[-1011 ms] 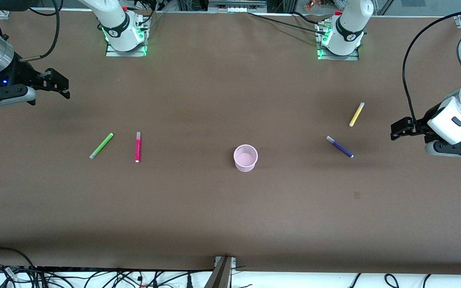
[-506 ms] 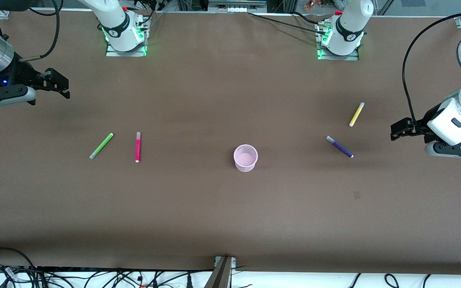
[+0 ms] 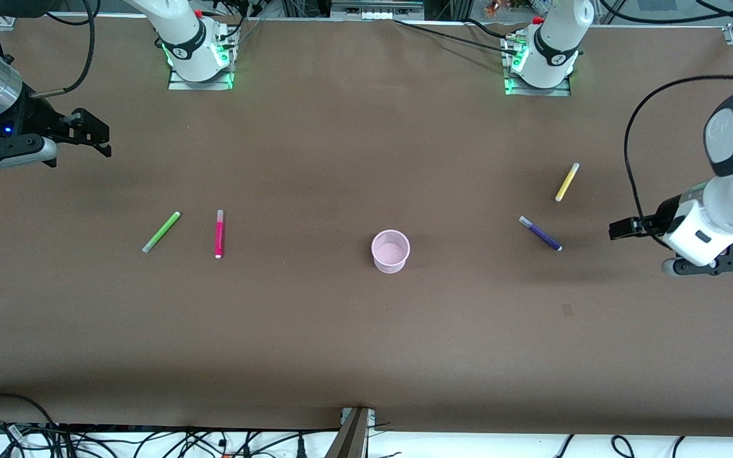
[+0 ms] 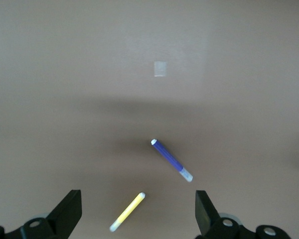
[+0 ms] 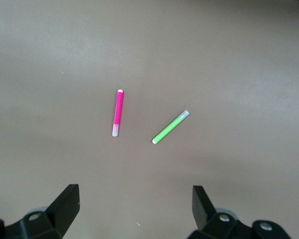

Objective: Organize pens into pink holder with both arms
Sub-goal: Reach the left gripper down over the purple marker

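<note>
The left arm has swung lower and a bit toward the middle of the table (image 3: 315, 331) since a second ago. The right arm waits and has not moved.

The left gripper (image 3: 621, 228) hangs over the bare table near the left arm's end, close to the purple pen (image 3: 539, 233). Its fingers are spread wide and hold nothing. The right gripper (image 3: 96, 133) hangs over the right arm's end, also wide open and empty.

The cup (image 3: 390, 251) stands in the middle, with no pens in it. The green pen (image 3: 161, 231) and the pink pen (image 3: 219, 233) lie side by side toward the right arm's end. The purple pen and the yellow pen (image 3: 567, 182) lie toward the left arm's end (the yellow one farther from the front camera).

The left gripper probably wants the purple pen first. It should come straight down over the pen's middle, with one finger on each long side.

Both wrist views cut off the finger bases, and neither shows the cup.
</note>
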You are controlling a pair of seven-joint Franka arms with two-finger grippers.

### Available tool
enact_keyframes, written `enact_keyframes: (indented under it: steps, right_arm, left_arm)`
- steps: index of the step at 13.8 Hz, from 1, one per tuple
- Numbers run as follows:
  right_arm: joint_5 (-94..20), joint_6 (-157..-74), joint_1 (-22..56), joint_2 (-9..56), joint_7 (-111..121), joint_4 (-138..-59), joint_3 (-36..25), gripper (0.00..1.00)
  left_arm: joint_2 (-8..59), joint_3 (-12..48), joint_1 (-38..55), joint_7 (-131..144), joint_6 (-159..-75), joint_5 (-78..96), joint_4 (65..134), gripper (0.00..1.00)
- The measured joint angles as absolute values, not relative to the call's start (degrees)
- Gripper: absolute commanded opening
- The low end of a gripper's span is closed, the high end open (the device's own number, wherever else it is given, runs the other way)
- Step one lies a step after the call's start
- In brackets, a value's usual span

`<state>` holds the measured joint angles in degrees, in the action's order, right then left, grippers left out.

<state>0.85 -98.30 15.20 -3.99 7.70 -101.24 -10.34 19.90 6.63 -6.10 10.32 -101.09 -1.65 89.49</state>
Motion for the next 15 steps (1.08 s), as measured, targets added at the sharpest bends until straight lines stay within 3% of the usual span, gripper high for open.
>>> enact_keyframes:
  steps: [8, 15]
  right_arm:
    - [0.85, -98.28, 15.19, -3.99, 7.7, -101.23, -10.33, 1.0]
    - [0.85, -98.28, 15.19, -3.99, 7.7, -101.22, -10.34, 1.0]
  left_arm:
    - [21.34, 7.19, -5.95, 39.52, -118.93, -1.64, 104.93, 1.0]
    - [23.47, 7.6, -5.63, 52.82, -133.41, -0.33, 114.03, 1.0]
